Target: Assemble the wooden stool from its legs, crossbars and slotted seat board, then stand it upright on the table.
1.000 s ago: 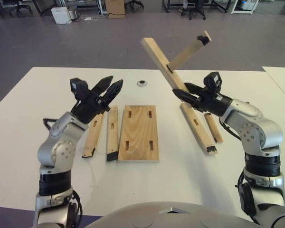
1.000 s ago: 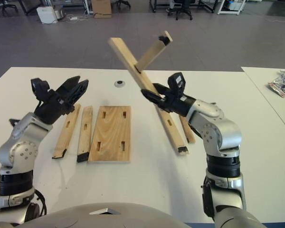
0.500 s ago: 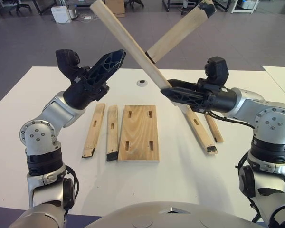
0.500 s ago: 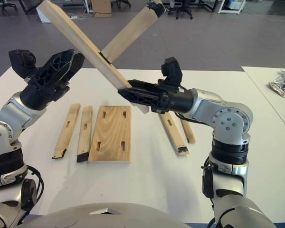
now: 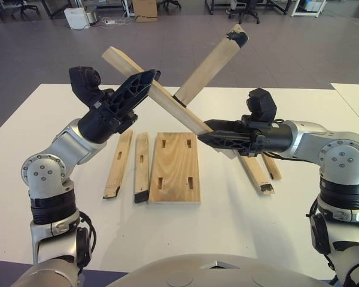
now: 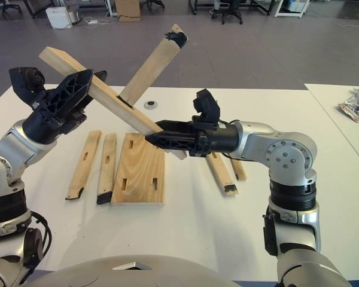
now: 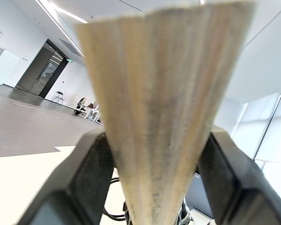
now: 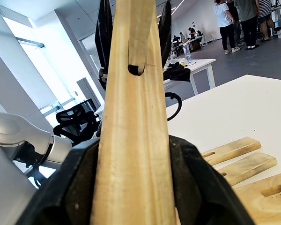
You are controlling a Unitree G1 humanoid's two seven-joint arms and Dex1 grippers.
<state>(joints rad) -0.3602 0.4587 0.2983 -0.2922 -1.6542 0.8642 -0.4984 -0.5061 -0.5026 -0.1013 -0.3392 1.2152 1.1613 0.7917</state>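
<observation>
Since half a second ago, the raised leg has come down and now lies at a flatter slant. The left jaws, which stood beside it before, now grip it.

1. Bench, middle: the slotted seat board lies flat. I count four slots in its face.
2. Bench, left of the board: two slotted bars lie side by side, lengthwise toward the far edge. The inner bar is just beside the board. The outer bar lies beyond it toward the left edge. Each has a dark tip at its near end.
3. Bench, right of the board: a second leg lies at an angle with its dark tip nearest me. A short bar lies just beside it toward the right edge.
4. Above the board: the right jaws are clamped on the lower end of the raised leg, and the left jaws are clamped near its upper end. The leg is clear of the bench and climbs toward the far left corner.
5. A crossbar is seated in the raised leg's slot. It rises toward the far right and ends in a dark tip.
6. Bench, near the far edge: a small round fitting is set in the surface.
</observation>
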